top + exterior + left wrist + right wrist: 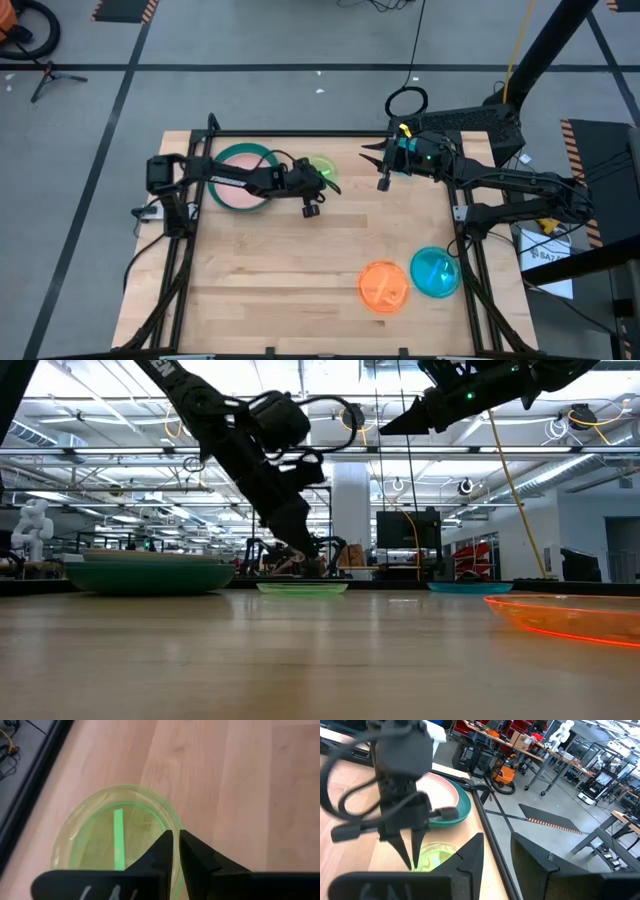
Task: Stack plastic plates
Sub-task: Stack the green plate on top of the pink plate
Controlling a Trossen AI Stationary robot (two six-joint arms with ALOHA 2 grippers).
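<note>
plates: one lime, left claw shut above it; one orange, two blue; stack count unclear; right claw half-open.

Two arms. Plates on one table: one stack at upper left of the high view, pink plate in teal, deeper layers unclear. One lime plate upper centre. One orange plate and one blue plate, lower right; another blue plate under the right gripper.

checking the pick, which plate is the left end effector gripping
None; it is above the translucent lime plate, beside the stack of larger plates. The left end effector is shut on nothing; the orange plate and blue plates lie untouched.
</note>
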